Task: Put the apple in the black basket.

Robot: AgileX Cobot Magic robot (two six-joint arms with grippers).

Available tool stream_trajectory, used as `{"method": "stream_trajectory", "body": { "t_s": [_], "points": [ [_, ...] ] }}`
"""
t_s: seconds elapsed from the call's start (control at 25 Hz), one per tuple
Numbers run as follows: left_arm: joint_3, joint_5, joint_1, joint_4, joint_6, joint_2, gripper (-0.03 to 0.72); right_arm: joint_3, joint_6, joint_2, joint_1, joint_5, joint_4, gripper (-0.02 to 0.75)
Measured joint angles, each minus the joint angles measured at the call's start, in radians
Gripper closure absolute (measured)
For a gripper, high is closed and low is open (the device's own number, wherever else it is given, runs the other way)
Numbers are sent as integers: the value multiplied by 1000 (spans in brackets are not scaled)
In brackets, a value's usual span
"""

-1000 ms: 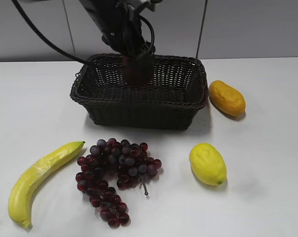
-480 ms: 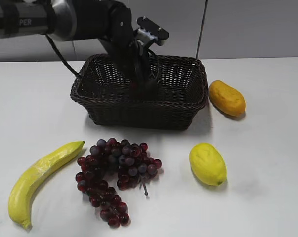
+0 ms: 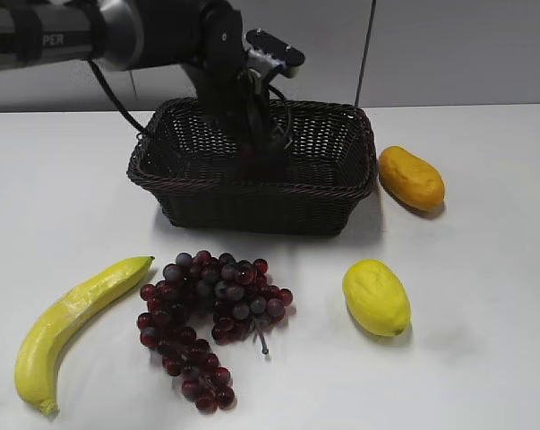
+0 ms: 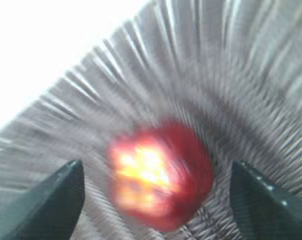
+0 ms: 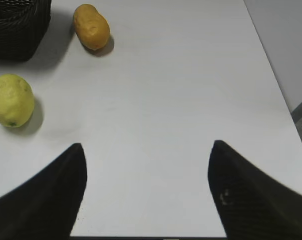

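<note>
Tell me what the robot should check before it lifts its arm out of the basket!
1. Apple inside the black basket: ok, wicker lies all around it.
2. Left claw let go: ok, fingers stand wide of the apple.
3. Apple at rest: cannot tell, the wrist picture is blurred.
4. Way up free: ok, nothing over the arm.
5. Right claw out of the way: ok, open over bare table.
</note>
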Motion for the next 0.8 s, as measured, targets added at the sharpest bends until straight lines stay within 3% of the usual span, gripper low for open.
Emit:
{"method": "stream_trajectory", "body": {
  "t_s": [0.2,0.36,0.64,0.8],
  "points": [
    [-144,93,4,0,-25,-63,8,0,0,0,0,0,0,164],
    [-233,153,47,-5,-104,-114,11,0,0,0,0,0,0,164],
    [-252,378,223,-4,-175,-124,27,0,0,0,0,0,0,164],
    [-252,406,319,-3,-184,-123,41,0,0,0,0,0,0,164]
  ]
}}
